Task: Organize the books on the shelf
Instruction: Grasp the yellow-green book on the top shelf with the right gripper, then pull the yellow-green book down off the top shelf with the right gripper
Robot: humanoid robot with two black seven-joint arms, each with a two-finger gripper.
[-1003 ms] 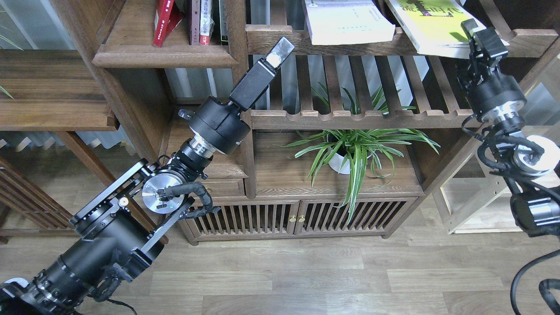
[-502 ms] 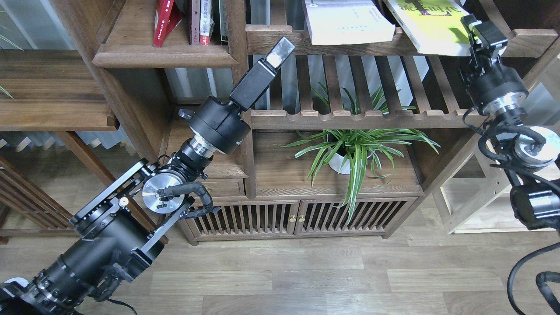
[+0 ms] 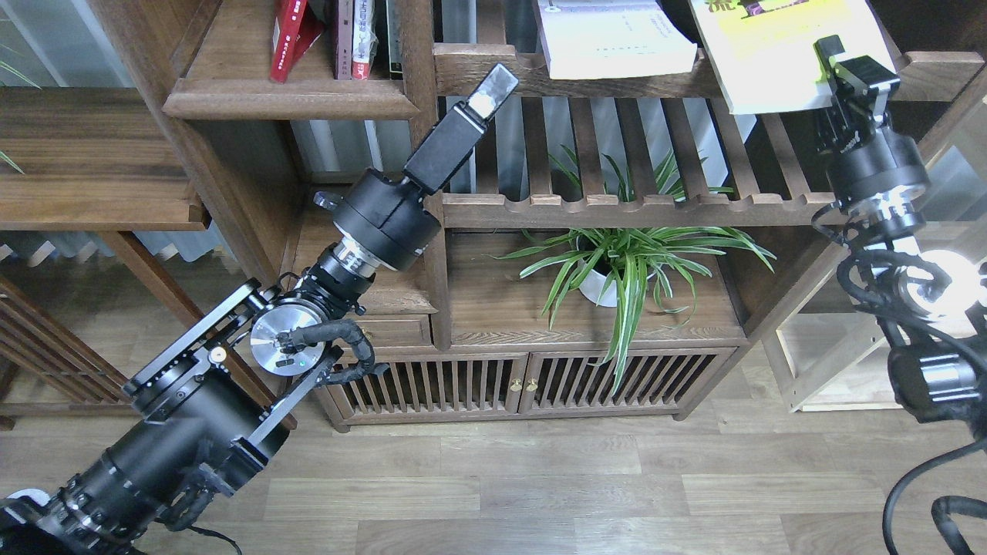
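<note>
With the right gripper [image 3: 837, 73] clamped on the yellow-green book's [image 3: 771, 54] overhanging corner at the shelf's [image 3: 937, 69] front edge, slip would drop it; left gripper [image 3: 493, 83] is empty, its jaw state cannot be told.

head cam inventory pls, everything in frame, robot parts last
yellow-green book: 1, yellow-green and white, top right, overhanging shelf edge, right pincer at its corner
white book: 1, white, flat on shelf, top centre
red book: 1, red, leaning, upper left compartment
upright books: a few, count unclear, beside the red one
slatted rack: 1, dark brown, mid centre
plant: 1, green, white pot, under the rack
cabinet doors: 2, slatted, bottom
pale unit: 1, light wood, right
left pincer: black, centre, holds nothing
right pincer: black, top right
</note>
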